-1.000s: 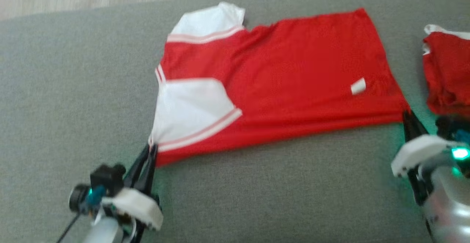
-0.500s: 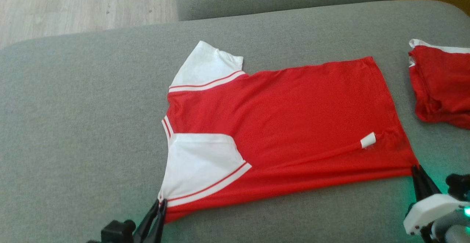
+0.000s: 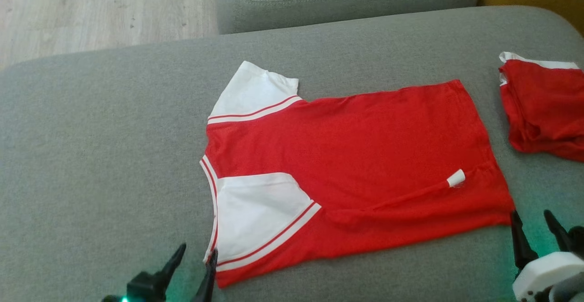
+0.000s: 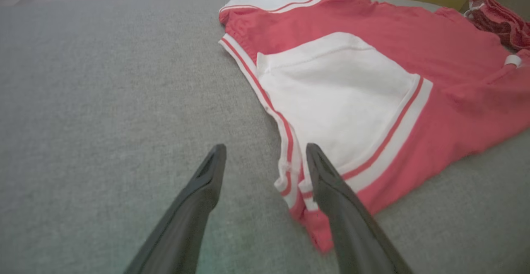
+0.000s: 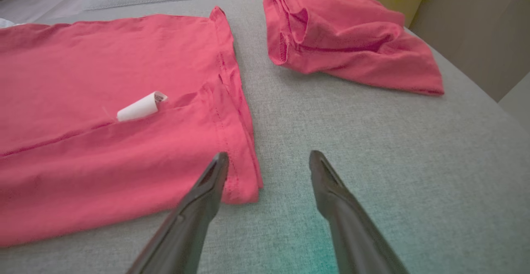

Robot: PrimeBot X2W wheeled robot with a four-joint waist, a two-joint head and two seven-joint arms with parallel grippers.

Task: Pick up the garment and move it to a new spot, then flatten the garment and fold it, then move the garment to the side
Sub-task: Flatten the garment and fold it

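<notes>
Closely, barcoded label [image 5: 140, 106] on garment [image 5: 83, 58], right pincer [image 5: 268, 155] parted

The garment [image 3: 365, 151] is showing bright red, its sleeves [image 3: 260, 210] white with red-and-white striped bands, a white tag [image 3: 456, 178] at four o'clock. The bundle [image 3: 543, 110] at three o'clock is showing red with white trim. The cushion [image 3: 91, 156] is looking grey.

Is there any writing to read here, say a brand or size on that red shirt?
No readable text anywhere.
The white tag on the red shirt: a small dark printed patch, too small and blurred to read.
The other red garment: no writing shows.
</notes>
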